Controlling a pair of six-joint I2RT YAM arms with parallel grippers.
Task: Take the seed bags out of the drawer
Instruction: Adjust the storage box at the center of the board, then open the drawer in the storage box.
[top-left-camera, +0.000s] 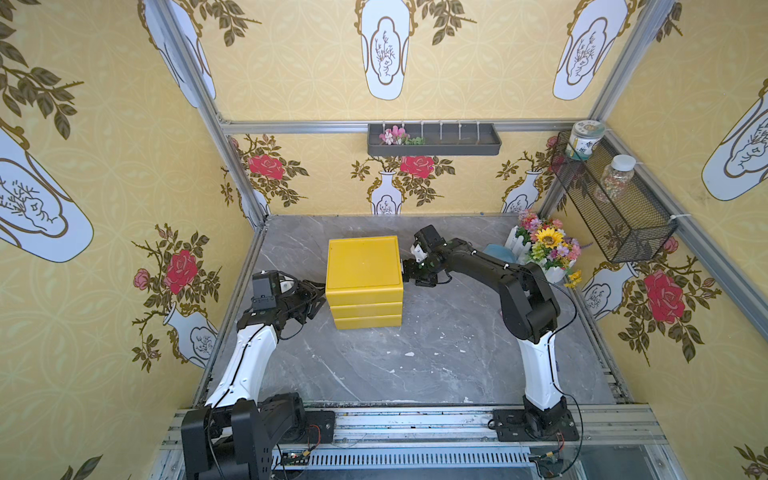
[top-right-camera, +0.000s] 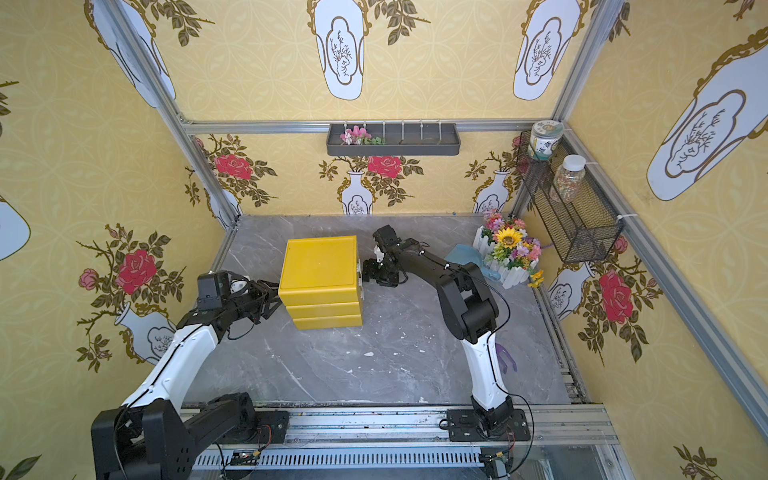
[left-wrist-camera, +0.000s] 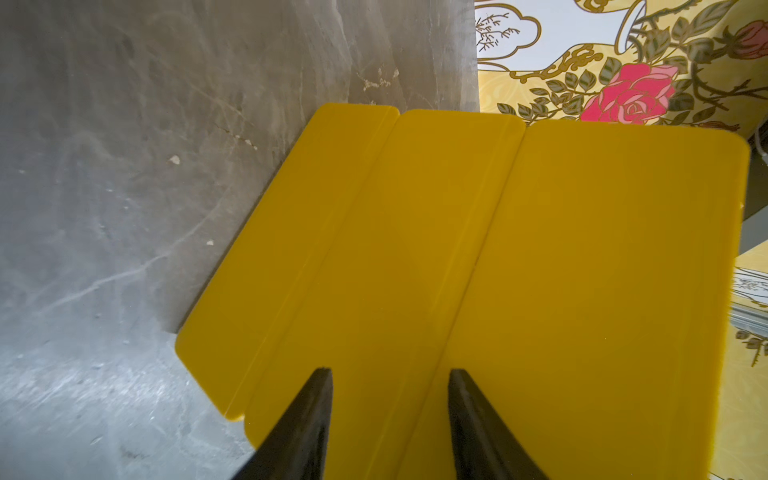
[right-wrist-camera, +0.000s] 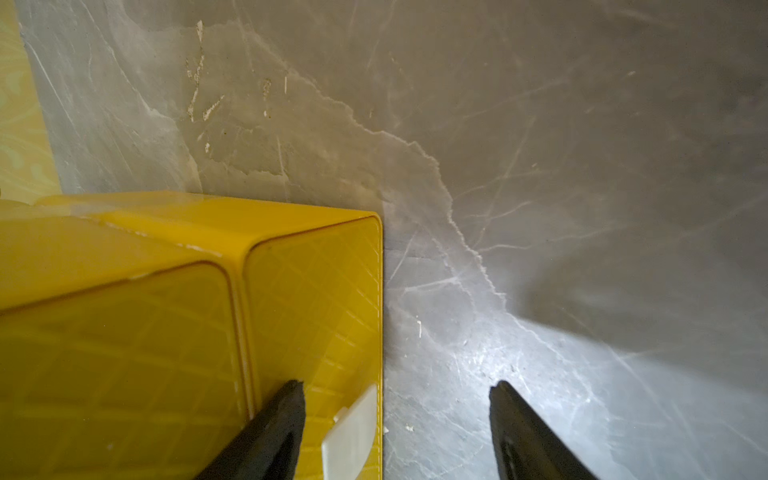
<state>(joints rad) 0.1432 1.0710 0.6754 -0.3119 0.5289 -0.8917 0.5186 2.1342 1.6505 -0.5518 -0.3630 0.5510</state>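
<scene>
Centrally on the table (top-left-camera: 436, 357), the yellow drawer unit (top-left-camera: 363, 266) stood shut, fronts facing the robot's right, seed bags hidden. The left gripper (left-wrist-camera: 390, 374), fingers slightly apart, sat at its back; the right gripper (right-wrist-camera: 397, 384), jaws wide, faced a white handle (right-wrist-camera: 353, 424).

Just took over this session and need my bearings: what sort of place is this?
Probably a mock-up home or gardening corner in a test cell: floral wallpaper on aluminium framing, a picket planter of flowers, a yellow drawer unit on a marble-look tabletop.
</scene>
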